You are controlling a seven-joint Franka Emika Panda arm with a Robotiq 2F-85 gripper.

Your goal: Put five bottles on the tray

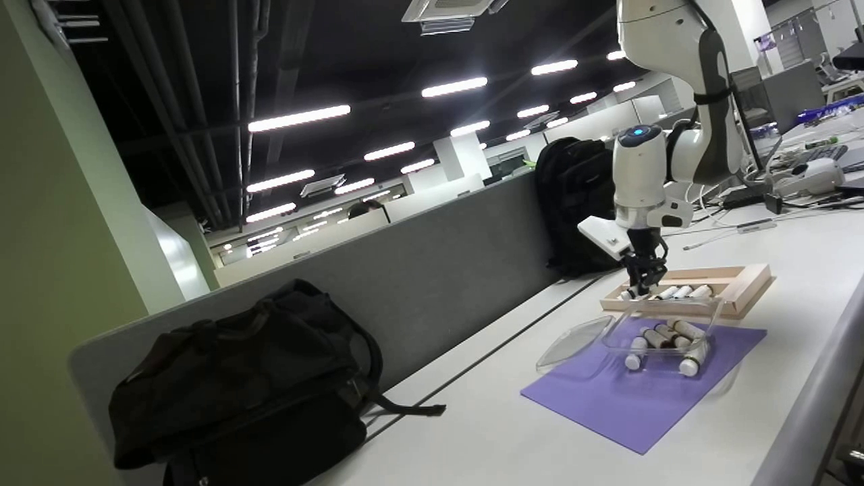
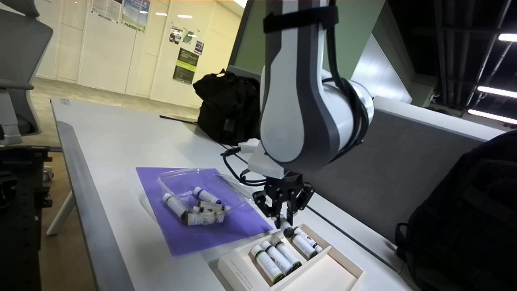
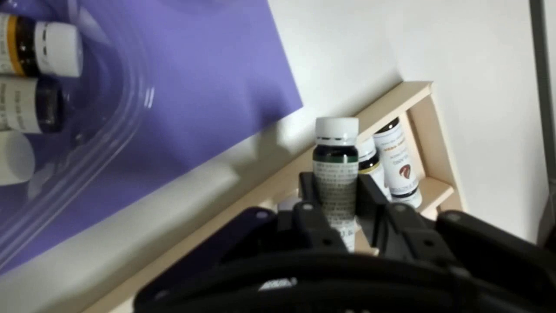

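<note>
My gripper is shut on a white-labelled bottle with a white cap and a green band. In an exterior view this held bottle tilts, dark end down, at the edge of the light-wood tray; whether it touches anything there I cannot tell. Several bottles lie in the tray, among them a green-banded bottle in a row of three and a bottle beside a divider. More bottles, such as one with an orange band, rest in a clear container on the purple mat.
The clear container stands on the purple mat, close to the tray. Its transparent lid lies beside it. A grey partition runs along the desk, with a black backpack near the arm and a black bag farther off.
</note>
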